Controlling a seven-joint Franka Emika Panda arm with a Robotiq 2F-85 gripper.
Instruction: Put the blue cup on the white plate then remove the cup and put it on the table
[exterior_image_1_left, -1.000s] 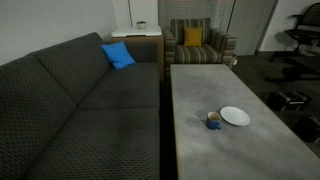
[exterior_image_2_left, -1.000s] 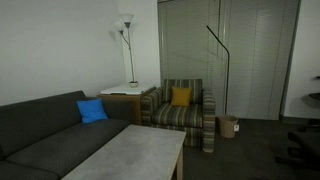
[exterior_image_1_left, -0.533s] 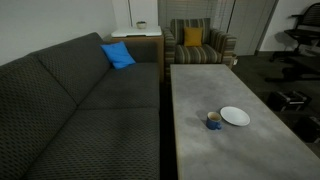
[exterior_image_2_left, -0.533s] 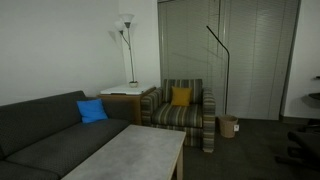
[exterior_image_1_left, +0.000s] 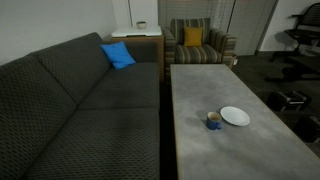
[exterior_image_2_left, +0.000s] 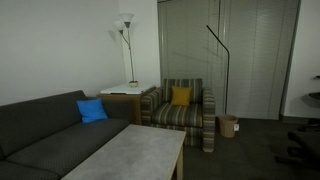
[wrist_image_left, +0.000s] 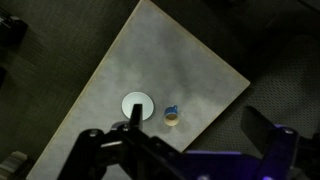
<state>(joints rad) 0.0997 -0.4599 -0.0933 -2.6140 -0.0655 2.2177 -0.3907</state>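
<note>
The blue cup (exterior_image_1_left: 213, 121) stands upright on the grey stone-like table (exterior_image_1_left: 200, 85), just beside the white plate (exterior_image_1_left: 235, 116) and not on it. In the wrist view, from high above, the cup (wrist_image_left: 171, 117) and the plate (wrist_image_left: 135, 104) sit close together near one end of the table (wrist_image_left: 180, 65). My gripper (wrist_image_left: 195, 113) is open and empty, far above them, with its dark fingers framing the view. The gripper does not show in either exterior view. An exterior view shows only the table's bare end (exterior_image_2_left: 140, 155), without cup or plate.
A dark sofa (exterior_image_1_left: 80, 110) with a blue cushion (exterior_image_1_left: 118, 55) runs along one side of the table. A striped armchair (exterior_image_1_left: 198, 45) and a small side table (exterior_image_1_left: 138, 38) stand at the far end. A floor lamp (exterior_image_2_left: 125, 40) stands behind. An office chair (exterior_image_1_left: 305, 40) is at the far edge.
</note>
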